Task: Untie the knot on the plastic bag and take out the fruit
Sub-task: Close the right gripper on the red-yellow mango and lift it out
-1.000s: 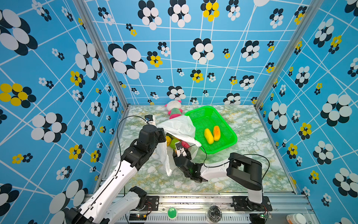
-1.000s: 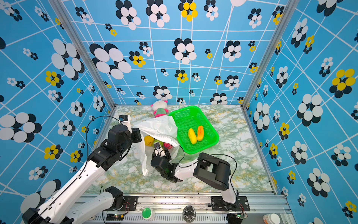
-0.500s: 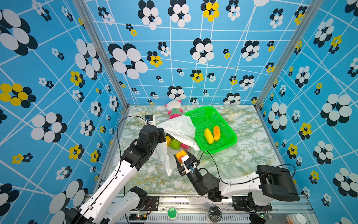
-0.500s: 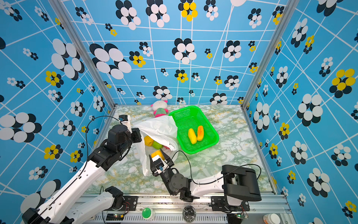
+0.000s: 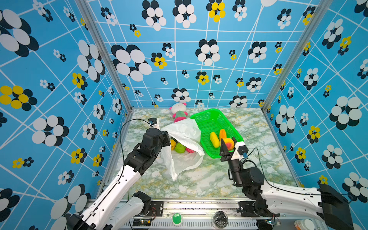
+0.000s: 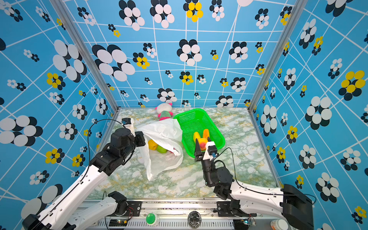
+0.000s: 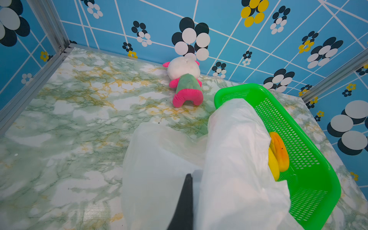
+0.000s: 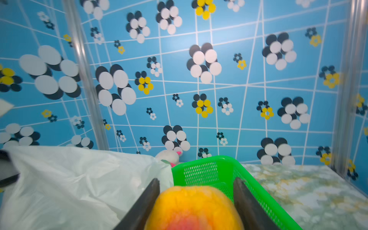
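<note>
L gripper (image 5: 166, 138): at 9 o'clock of the plastic bag (image 5: 185, 129), raised off the counter (image 5: 199, 179). Jaws pressed together on a fold of the bag's rim, prob. to hold the mouth agape for the other arm.
Plastic bag: centre-left of counter, upper sheet tented, lower sheet trailing toward 6 o'clock. No knot in sight and the mouth gapes, so untying looks done.
Fruit in bag: three pcs show under the raised sheet, at approx. 7 o'clock of the bag: yellow (image 5: 172, 143), green (image 5: 180, 147), pinkish red (image 5: 190, 149). Any more behind the film: can't tell.
Plush doll (image 5: 178, 112): at 12 o'clock of the bag, by the back wall. Apart from the work, no part in the job.
Green basket (image 5: 209, 121): at 3 o'clock of the bag, the sheet reaching its rim. Set close, likely to keep each carry short. Holds a yellow pc (image 5: 214, 139) and an orange pc (image 5: 222, 133) side by side.
R gripper (image 5: 228, 140): at the basket's 6 o'clock end, lifted. Jaws part-spread, pinching a yellow-red fruit (image 8: 194, 207) across its width.
Stage: mid-unloading, by the look of it. Third pc due for release into the basket, whether it has cleared the rim can't be told.
</note>
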You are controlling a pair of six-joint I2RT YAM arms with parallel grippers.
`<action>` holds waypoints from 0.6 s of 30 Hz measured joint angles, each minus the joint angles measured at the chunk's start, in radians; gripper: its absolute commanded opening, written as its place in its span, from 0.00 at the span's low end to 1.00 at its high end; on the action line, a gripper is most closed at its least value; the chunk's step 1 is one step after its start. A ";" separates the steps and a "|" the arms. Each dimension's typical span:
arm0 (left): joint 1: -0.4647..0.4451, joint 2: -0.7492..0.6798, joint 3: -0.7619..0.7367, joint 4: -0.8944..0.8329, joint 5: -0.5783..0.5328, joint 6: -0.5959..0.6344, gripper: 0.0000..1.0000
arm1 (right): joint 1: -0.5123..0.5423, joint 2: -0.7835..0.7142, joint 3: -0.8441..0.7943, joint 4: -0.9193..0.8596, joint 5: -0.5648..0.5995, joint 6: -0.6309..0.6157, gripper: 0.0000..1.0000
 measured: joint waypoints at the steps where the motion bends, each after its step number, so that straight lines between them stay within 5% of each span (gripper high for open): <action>1: 0.000 0.000 0.000 0.000 0.000 0.000 0.00 | -0.055 -0.019 0.006 -0.072 -0.014 0.057 0.30; 6: 0.000 -0.009 0.000 0.000 -0.003 0.000 0.00 | -0.295 0.019 0.070 -0.389 -0.142 0.304 0.33; 18: 0.000 -0.009 0.000 0.000 -0.003 0.000 0.00 | -0.459 0.311 0.282 -0.790 -0.291 0.522 0.31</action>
